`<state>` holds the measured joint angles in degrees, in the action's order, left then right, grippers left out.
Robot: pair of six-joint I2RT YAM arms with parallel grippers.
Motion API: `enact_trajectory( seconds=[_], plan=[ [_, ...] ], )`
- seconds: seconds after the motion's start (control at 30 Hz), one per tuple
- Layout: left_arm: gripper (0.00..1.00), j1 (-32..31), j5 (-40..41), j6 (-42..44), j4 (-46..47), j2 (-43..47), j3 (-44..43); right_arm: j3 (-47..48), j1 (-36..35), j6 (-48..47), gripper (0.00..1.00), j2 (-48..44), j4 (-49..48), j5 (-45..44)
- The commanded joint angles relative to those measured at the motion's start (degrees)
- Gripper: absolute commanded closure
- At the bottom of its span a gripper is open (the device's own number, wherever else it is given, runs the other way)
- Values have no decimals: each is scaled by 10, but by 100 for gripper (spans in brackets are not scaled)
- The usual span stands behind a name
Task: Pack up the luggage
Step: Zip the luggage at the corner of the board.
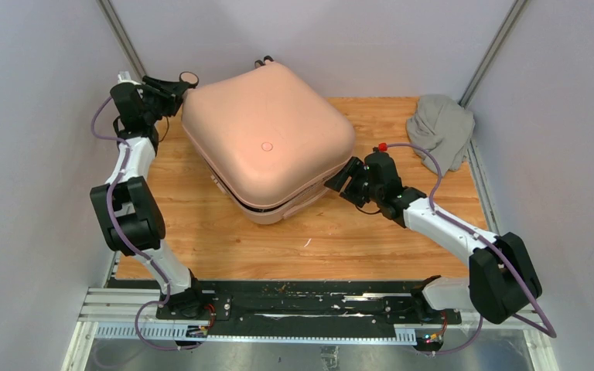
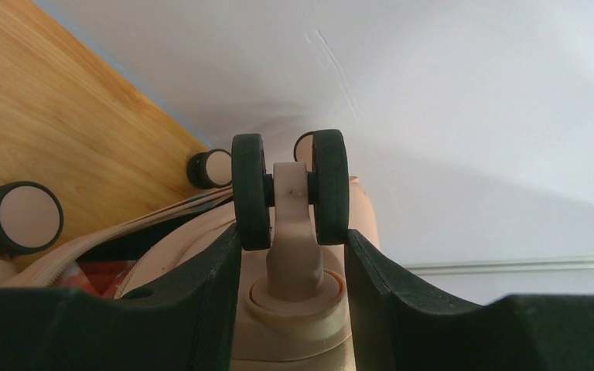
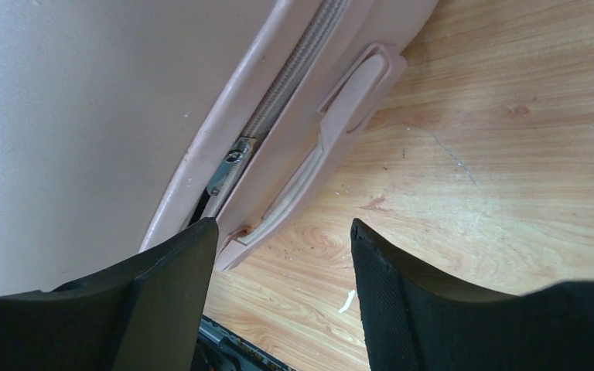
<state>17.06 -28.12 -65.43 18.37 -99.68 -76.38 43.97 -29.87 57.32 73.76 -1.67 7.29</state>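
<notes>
The luggage [image 1: 267, 143] is lying flat on the desk [image 1: 356, 239], toward the back left, its rear corner crowding the back wall, while open wood is showing in front and to the right. A grey cloth [image 1: 441, 127] is sitting bunched in the far right corner, well apart. The left claw [image 1: 176, 89] is straddling a caster wheel [image 2: 290, 193] (pinching or merely flanking, I cannot tell); the right claw [image 1: 342, 175] is hanging released beside the side handle [image 3: 340, 131]. The pale pink shell is resting nearly closed, a dark gap showing along the zipper [image 3: 294, 69].
</notes>
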Motion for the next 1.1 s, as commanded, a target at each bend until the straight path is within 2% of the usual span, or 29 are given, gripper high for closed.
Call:
enact_trajectory(
  seconds=[0.0, 0.3, 0.6, 0.87, 0.93, 1.07],
  plan=[
    [100, -8, -24, 45, -41, 73, -93, -20, -7, -10, 33, -12, 13, -30],
    [100, -11, -19, 69, -89, 94, -158, -46, -6, -25, 33, -53, 34, -52],
    [100, -15, 2, 86, -133, 117, -197, -44, -4, -33, 32, -50, 41, -27],
    [100, -15, -1, 96, -146, 139, -201, -54, -17, -81, 28, -82, 33, -42],
    [100, -16, -5, 121, -166, 143, -200, -54, -18, -85, 27, -81, 37, -41],
    [99, -8, -7, 225, -236, 146, -194, -47, -20, -93, 25, -85, 48, -44]
  ],
)
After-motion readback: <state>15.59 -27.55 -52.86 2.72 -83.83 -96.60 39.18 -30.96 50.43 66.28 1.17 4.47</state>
